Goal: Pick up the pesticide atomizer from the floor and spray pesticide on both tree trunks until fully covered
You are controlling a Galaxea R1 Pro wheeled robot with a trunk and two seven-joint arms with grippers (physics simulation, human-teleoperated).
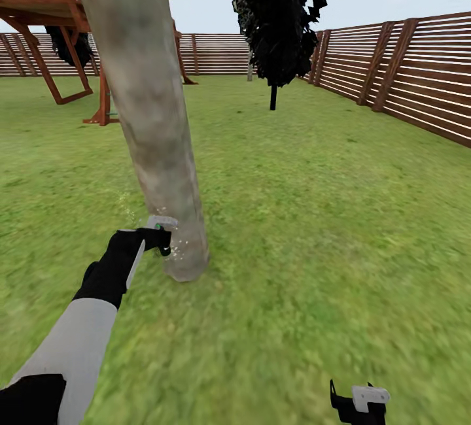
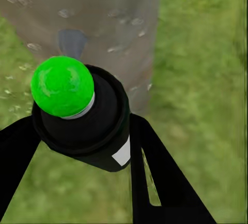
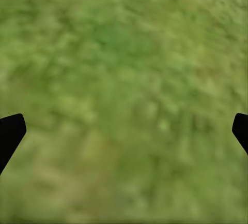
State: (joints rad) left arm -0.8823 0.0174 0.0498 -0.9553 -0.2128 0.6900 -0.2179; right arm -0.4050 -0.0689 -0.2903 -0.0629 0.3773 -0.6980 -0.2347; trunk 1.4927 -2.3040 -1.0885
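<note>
Left wrist view had the left claw (image 2: 77,146) clamped on the pesticide atomizer (image 2: 85,125), a dark bottle whose top dot (image 2: 62,86) glowed green, with a white label (image 2: 122,154) too small to read. Its nozzle faced the tree trunk (image 2: 93,22), close by and flecked with pale pesticide (image 2: 65,13) specks. Head view placed the bottle (image 1: 159,237) low beside the trunk (image 1: 147,111) base on the garden grass (image 1: 314,216). The right claw (image 3: 124,131) hung open above the lawn (image 3: 124,79), fingertips (image 3: 10,131) spread wide.
</note>
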